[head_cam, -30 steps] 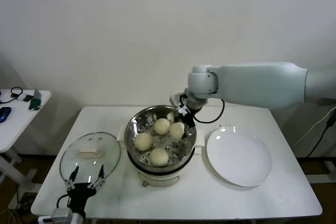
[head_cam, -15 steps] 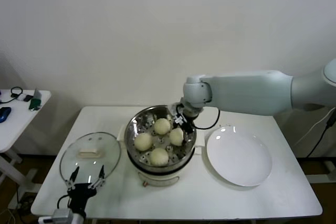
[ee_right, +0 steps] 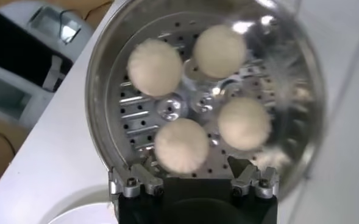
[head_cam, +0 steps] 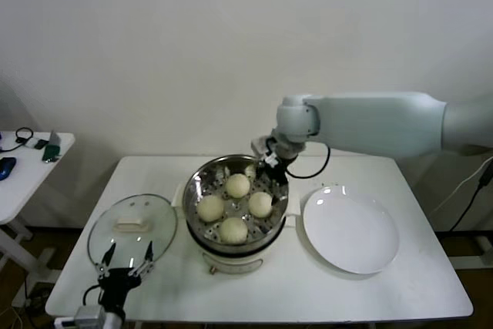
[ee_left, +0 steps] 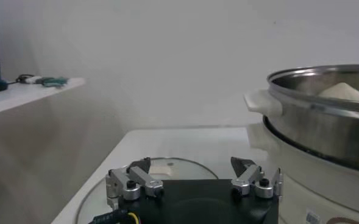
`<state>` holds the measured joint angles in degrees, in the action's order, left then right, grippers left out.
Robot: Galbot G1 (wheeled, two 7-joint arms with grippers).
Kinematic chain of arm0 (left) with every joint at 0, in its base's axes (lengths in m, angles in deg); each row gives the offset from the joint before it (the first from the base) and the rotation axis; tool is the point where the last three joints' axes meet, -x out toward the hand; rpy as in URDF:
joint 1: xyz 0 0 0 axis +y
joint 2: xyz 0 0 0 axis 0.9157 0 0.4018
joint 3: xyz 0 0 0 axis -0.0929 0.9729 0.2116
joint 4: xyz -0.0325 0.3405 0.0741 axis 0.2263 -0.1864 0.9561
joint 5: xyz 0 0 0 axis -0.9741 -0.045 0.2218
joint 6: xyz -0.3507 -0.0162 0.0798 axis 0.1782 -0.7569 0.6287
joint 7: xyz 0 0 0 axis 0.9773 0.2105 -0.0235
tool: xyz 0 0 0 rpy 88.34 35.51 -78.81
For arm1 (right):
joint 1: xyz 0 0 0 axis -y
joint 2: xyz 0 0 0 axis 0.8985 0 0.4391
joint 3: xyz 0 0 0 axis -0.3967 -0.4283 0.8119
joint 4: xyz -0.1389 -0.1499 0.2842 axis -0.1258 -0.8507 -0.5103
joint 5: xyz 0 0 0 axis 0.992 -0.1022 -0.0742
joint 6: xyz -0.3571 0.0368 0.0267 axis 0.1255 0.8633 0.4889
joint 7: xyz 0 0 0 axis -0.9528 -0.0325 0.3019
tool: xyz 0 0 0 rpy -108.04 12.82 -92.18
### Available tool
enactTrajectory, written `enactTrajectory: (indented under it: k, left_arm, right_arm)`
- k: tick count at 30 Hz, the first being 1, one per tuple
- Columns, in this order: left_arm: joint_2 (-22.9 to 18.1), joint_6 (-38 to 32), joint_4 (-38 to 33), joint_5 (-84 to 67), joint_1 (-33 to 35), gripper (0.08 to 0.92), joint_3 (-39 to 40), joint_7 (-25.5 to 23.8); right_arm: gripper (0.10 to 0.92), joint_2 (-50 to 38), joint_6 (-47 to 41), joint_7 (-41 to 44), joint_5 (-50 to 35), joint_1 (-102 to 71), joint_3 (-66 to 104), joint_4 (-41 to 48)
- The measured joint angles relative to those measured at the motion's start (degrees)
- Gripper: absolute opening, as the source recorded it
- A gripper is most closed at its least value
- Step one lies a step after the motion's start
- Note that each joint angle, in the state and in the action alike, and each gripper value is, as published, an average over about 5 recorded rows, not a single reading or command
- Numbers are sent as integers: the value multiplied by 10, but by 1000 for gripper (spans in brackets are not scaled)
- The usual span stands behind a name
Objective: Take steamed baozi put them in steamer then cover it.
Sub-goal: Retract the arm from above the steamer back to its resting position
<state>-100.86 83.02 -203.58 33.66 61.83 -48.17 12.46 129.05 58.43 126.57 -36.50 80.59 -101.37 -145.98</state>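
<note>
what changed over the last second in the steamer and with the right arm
The right gripper let go of the fourth baozi, which now rests on the floor of the steamer beside the other three, and has lifted back above the far rim, open and empty. The cover stays on the table at the left, the left gripper waits open at its near edge, and the plate is unmoved.

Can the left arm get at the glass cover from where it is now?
Probably yes. The left gripper hangs open at the near edge of the cover, which lies flat on the table beside the steamer. Nothing stands between the jaws and its handle.
</note>
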Motion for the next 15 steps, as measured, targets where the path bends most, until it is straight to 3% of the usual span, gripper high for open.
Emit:
enactTrajectory:
  k: [6,15]
  left_arm:
    - [-1,6,-4,-2,-3,823,4,-4]
    - [3,-4,4,6,-15,823,9,3]
  right_arm:
    - [823,-46,-5,-55,-71,7,52,5]
    - [823,-145,-14,-269,-141,-84,201,-29]
